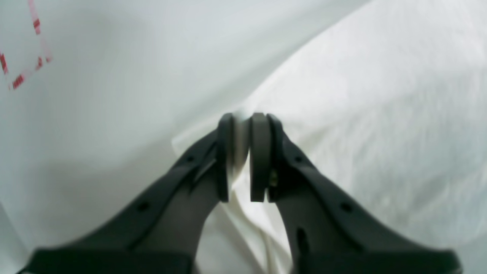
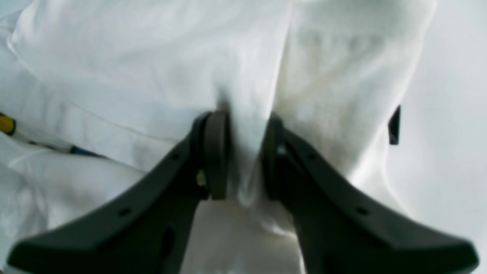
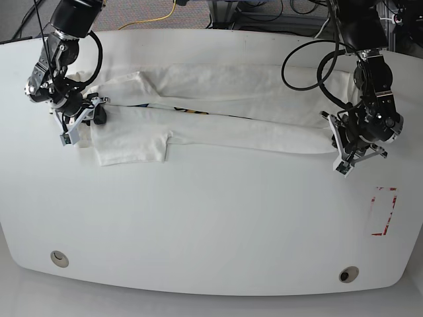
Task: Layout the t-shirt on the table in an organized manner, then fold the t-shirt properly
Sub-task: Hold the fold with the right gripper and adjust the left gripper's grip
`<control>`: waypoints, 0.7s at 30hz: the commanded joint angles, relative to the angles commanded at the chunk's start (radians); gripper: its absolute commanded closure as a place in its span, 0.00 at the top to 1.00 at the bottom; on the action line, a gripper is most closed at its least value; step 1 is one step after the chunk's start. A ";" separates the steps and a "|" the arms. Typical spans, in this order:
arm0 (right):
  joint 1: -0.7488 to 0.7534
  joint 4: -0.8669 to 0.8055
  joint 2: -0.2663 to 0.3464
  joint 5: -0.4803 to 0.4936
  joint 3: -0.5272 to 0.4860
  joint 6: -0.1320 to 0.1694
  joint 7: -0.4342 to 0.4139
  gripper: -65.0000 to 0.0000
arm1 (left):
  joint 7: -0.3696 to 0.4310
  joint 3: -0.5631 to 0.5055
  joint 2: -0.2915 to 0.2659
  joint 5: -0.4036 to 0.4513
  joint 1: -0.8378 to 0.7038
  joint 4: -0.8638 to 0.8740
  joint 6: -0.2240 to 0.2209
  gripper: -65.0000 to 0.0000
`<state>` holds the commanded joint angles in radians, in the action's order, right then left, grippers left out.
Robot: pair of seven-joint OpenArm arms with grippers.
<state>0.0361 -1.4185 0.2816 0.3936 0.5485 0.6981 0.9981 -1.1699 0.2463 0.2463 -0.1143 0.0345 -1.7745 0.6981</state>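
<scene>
The white t-shirt (image 3: 218,129) lies stretched sideways across the far half of the table (image 3: 211,224), folded lengthwise, with one sleeve (image 3: 132,145) pointing toward the front. A thin strip of its print (image 3: 180,109) shows along the fold. My left gripper (image 3: 342,157) is shut on the shirt's right end; in the left wrist view its pads (image 1: 260,156) pinch a white fabric edge (image 1: 239,152). At the shirt's left end my right gripper (image 3: 76,132) is shut on a bunched fold (image 2: 247,152). Yellow and blue print (image 2: 7,124) peeks out at the left of that view.
A red-outlined rectangle mark (image 3: 384,211) sits on the table near the left gripper, also visible as the red mark (image 1: 26,57) in the left wrist view. Two round holes (image 3: 59,258) (image 3: 348,273) lie near the front edge. A small black tag (image 2: 394,125) shows at the shirt's edge.
</scene>
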 joint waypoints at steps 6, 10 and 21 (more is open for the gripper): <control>0.002 0.000 0.000 0.000 0.000 0.000 0.000 0.23 | -0.008 0.002 0.002 -0.002 -0.069 -0.092 0.000 0.09; 0.002 0.000 0.000 0.000 0.000 0.000 0.000 0.23 | -0.008 0.003 0.003 -0.002 -0.101 -0.114 0.000 0.09; 0.003 0.000 -0.012 0.000 0.000 0.000 0.000 0.23 | -0.008 0.005 0.031 -0.002 -0.198 -0.121 0.000 0.09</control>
<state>0.0391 -1.4185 0.2693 0.3936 0.5485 0.6981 0.9981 -1.1776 0.2509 0.2770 -0.1158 -0.1634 -1.8957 0.6981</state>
